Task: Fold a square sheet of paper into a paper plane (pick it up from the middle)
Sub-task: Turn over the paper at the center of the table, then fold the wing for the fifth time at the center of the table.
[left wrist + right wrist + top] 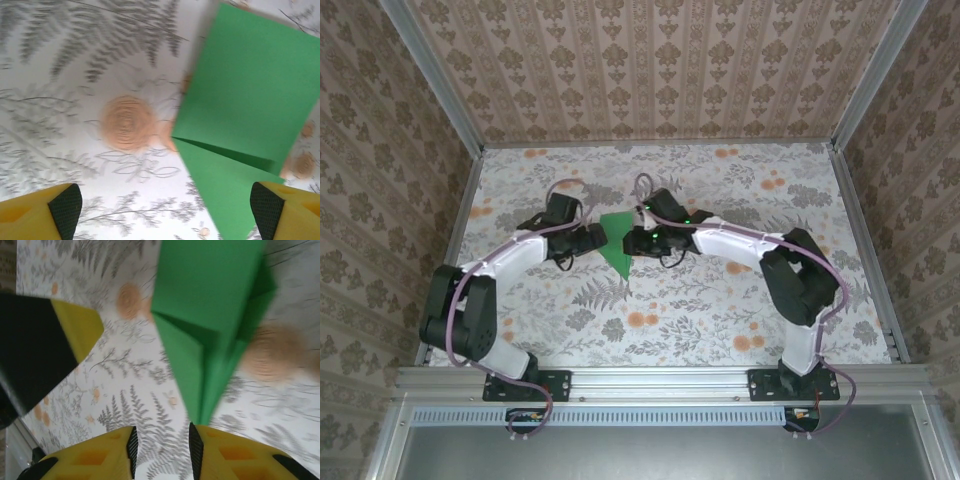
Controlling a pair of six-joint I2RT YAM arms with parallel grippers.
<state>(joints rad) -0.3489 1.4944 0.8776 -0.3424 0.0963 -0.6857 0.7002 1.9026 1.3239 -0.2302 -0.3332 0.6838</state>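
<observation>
Currently the green sheet [616,245] sits at the middle of the patterned surface [720,320], between my two arms. From above it reads as a wedge, broad at the far end and narrowing to a point aimed back toward the arm bases, so its long axis runs far to near. The left end effector [591,238] is at its left edge and the right end effector [634,241] at its right edge, about equally close from that height. The wrist cameras separate them. On the left wrist the fingers stand wide apart with nothing between them. The sheet lies ahead and off to one side, its narrow end running down beside one pad [265,210]. That camera also shows a folded flap with a sharp crease [225,152], which the overhead picture is too small to resolve. On the right wrist the fingers are only narrowly apart, with bare surface showing in the gap. The sheet's point comes straight down to the tip of one finger [235,450]. I cannot tell whether it touches that finger, or whether the sheet lies quite flat. My judgement is that the right arm, lined up with the long axis at the point, is better placed for the next pinch.
</observation>
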